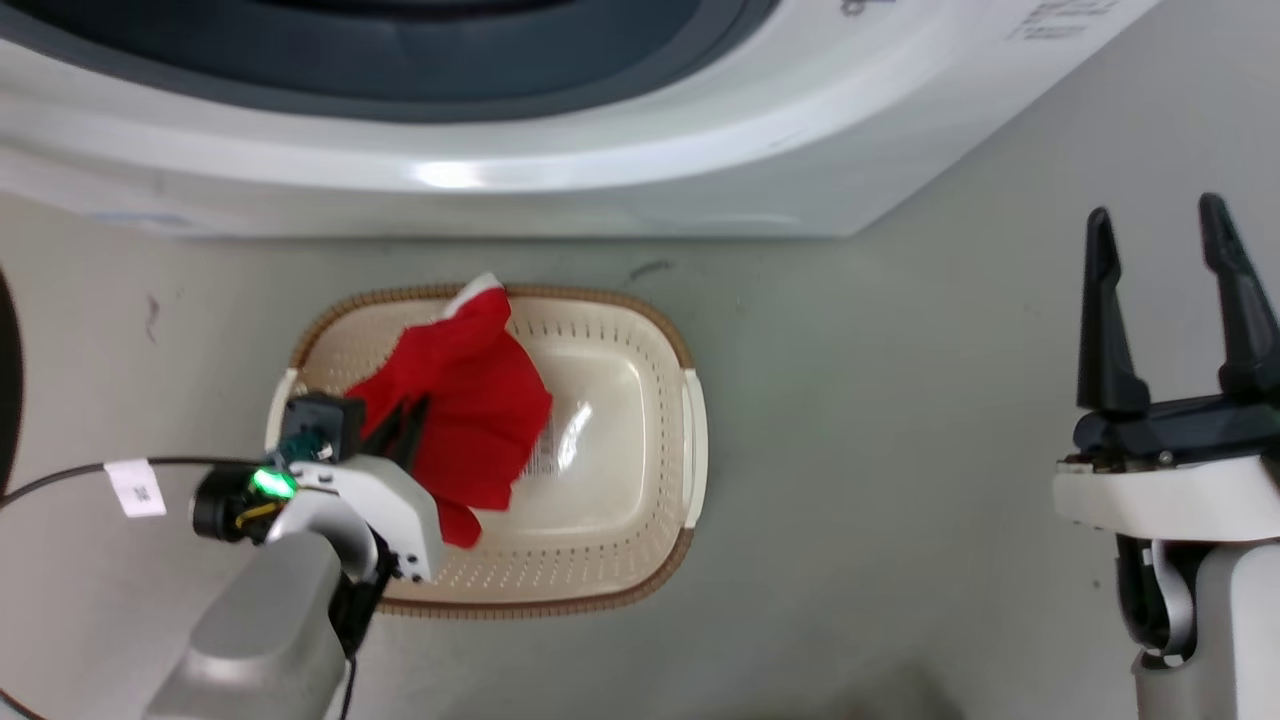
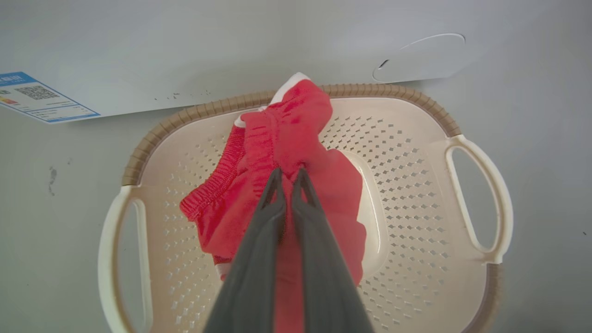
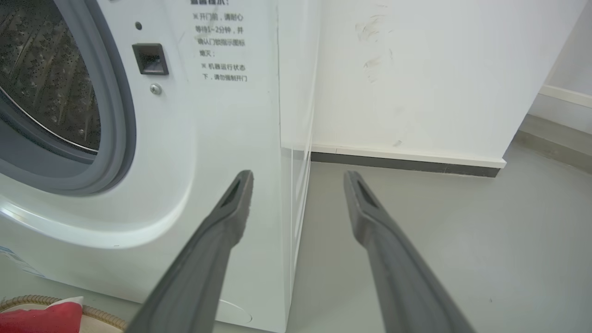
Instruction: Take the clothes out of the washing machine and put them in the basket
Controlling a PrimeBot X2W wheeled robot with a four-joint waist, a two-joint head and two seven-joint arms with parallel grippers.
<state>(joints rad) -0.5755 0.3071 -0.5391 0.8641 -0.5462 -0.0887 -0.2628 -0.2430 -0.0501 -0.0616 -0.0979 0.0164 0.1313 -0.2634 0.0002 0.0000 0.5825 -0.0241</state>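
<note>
The clothes (image 1: 470,395) are a bright red bundle with white trim, hanging into the left half of the cream basket (image 1: 660,340) on the floor before the washing machine (image 1: 560,160). My left gripper (image 1: 408,425) is shut on the clothes (image 2: 296,138) from above the basket (image 2: 407,152); its fingertips pinch the red fabric. One white-edged corner lies over the basket's far rim. My right gripper (image 1: 1160,235) stands open and empty at the right, away from the basket. In the right wrist view the right gripper (image 3: 298,178) points at the washing machine (image 3: 208,138) corner, beside its open porthole.
Grey floor (image 1: 900,400) surrounds the basket. A cable with a white tag (image 1: 135,487) runs along my left arm. A white wall with a dark skirting (image 3: 402,162) stands to the right of the machine. A blue-edged label (image 2: 39,97) sits on the machine's lower front.
</note>
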